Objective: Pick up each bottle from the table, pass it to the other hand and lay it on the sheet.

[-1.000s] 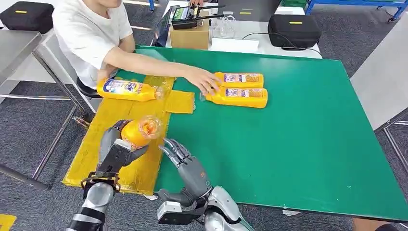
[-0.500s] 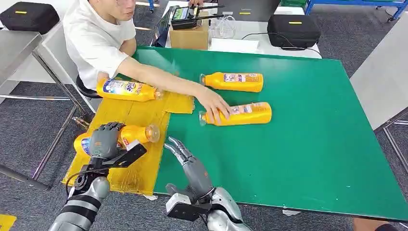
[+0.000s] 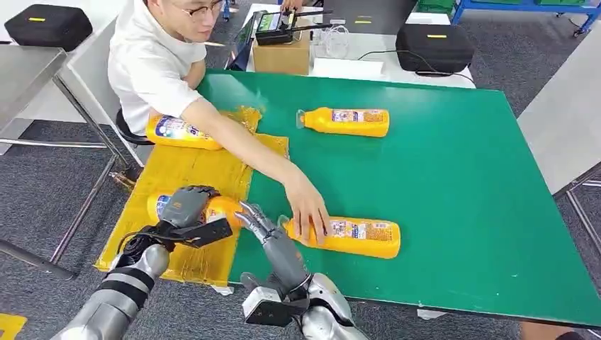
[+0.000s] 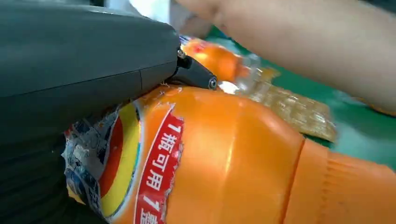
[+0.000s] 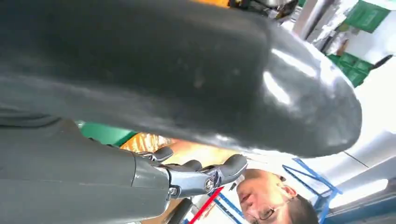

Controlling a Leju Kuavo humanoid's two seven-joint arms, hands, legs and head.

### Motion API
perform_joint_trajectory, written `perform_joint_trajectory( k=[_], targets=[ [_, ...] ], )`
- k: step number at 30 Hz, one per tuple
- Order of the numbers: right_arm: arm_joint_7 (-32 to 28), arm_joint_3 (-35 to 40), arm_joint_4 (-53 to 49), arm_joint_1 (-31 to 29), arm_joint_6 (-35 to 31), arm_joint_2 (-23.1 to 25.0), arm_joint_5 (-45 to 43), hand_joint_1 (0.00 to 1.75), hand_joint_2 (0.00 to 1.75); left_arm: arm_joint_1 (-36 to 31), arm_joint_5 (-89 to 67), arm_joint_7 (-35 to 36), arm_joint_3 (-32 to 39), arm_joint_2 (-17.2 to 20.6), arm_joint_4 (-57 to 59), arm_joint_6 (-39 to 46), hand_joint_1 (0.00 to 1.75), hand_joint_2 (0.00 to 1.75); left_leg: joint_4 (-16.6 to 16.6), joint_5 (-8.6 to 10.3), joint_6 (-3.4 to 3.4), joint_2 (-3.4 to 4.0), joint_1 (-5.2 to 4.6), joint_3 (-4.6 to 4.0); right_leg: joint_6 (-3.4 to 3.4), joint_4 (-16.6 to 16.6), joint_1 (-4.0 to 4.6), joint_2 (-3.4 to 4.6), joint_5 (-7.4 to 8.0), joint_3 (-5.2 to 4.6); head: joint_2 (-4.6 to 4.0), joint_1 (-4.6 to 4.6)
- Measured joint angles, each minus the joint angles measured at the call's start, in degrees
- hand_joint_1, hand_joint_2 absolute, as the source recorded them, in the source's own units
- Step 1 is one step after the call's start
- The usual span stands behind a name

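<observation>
Lowered since the earlier frame: bottle (image 3: pixel 212 209), now lying on the yellow sheet (image 3: pixel 177 173), left hand (image 3: pixel 186 207) still grasping it; right hand (image 3: pixel 264 225) waiting released while a person (image 3: pixel 306 207) is sliding another bottle (image 3: pixel 351 236) within reach

Two bottles (image 3: pixel 184 132) (image 3: pixel 212 209) on the sheet (image 3: pixel 191 170), two (image 3: pixel 346 121) (image 3: pixel 347 236) right.

the left hand (image 3: pixel 186 207) is curled over a bottle (image 3: pixel 212 210), gripping it, arm bent in from the left. the right hand (image 3: pixel 266 230) reaches forward, fingers (image 3: pixel 249 214) straight and apart, holding nothing.
</observation>
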Motion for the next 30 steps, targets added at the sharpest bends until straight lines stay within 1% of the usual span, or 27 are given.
perform_joint_trajectory(
  k=[1, 2, 3, 4, 5, 11, 15, 20, 30],
  targets=[
    [-0.4, 0.0, 0.1, -0.2, 0.1, 0.1, -0.2, 0.0, 0.0, -0.7, 1.9, -0.9, -0.9, 0.0, 0.2, -2.4, 1.64, 1.75, 0.0, 0.01, 0.0, -0.09, 0.0, 0.05, 0.0, 0.0, 0.0, -0.12, 0.0, 0.09, 0.0, 0.0],
    [-0.9, 0.0, 0.3, -0.4, 0.3, 0.2, -0.8, 0.0, 0.0, -1.5, 4.1, -2.0, -1.9, 0.0, 0.6, -4.9, 1.54, 1.75, 0.0, 0.01, 0.01, -0.15, 0.0, 0.1, -0.01, 0.0, 0.0, -0.16, -0.01, 0.18, 0.0, 0.0],
    [-1.2, 0.0, 0.5, -0.7, 0.3, 0.3, -1.2, 0.0, 0.0, -2.3, 5.9, -2.6, -2.8, 0.0, 1.0, -6.8, 1.4, 1.75, 0.0, 0.01, 0.01, -0.16, 0.0, 0.16, -0.01, 0.0, 0.0, -0.17, -0.01, 0.27, 0.0, 0.0],
    [-1.4, 0.0, 0.7, -0.9, 0.4, 0.4, -1.6, 0.0, 0.0, -3.0, 7.3, -2.8, -3.7, 0.0, 1.4, -8.0, 0.45, 1.75, 0.0, 0.01, 0.01, -0.16, 0.0, 0.22, -0.01, 0.0, 0.0, -0.17, -0.01, 0.34, 0.0, 0.0],
    [-1.6, 0.0, 0.8, -1.0, 0.4, 0.5, -1.9, 0.0, 0.0, -3.6, 8.1, -3.0, -4.5, 0.0, 1.8, -8.7, 0.0, 1.75, 0.0, 0.01, 0.01, -0.16, 0.0, 0.25, -0.01, 0.0, 0.0, -0.15, -0.01, 0.37, 0.0, 0.02],
    [-2.7, 0.1, 1.9, -1.8, 0.4, 1.0, -2.9, 0.0, 0.0, -6.2, 11.7, -3.5, -8.2, 0.3, 4.9, -11.3, 0.0, 1.75, 0.0, 0.03, 0.02, -0.14, 0.01, 0.35, -0.01, 0.0, 0.01, -0.09, 0.0, 0.41, 0.0, 0.02],
    [-3.4, 0.1, 2.7, -2.3, 0.2, 1.1, -3.5, 0.0, 0.0, -8.2, 11.1, -2.3, -11.3, 0.7, 8.3, -12.8, 0.0, 1.75, 0.0, 0.03, 0.02, -0.09, 0.03, 0.33, -0.01, 0.0, 0.03, -0.03, 0.0, 0.38, 0.0, 0.04],
    [-4.0, 0.3, 3.7, -3.0, 0.1, 1.3, -3.9, 0.0, 0.0, -11.4, 11.5, -1.8, -15.2, 1.2, 12.8, -13.0, 0.0, 1.75, 0.0, 0.02, 0.02, -0.08, 0.03, 0.32, -0.01, 0.0, 0.03, -0.02, 0.0, 0.38, 0.0, 0.02],
    [-4.0, 0.4, 4.8, -3.2, 0.0, 1.6, -4.0, 0.0, 0.0, -13.1, 11.5, -1.7, -17.3, 1.3, 15.3, -13.0, 0.0, 1.75, 0.0, 0.03, 0.02, -0.08, 0.04, 0.43, -0.01, 0.0, 0.04, -0.02, 0.0, 0.47, 0.0, 0.02]
  ],
)
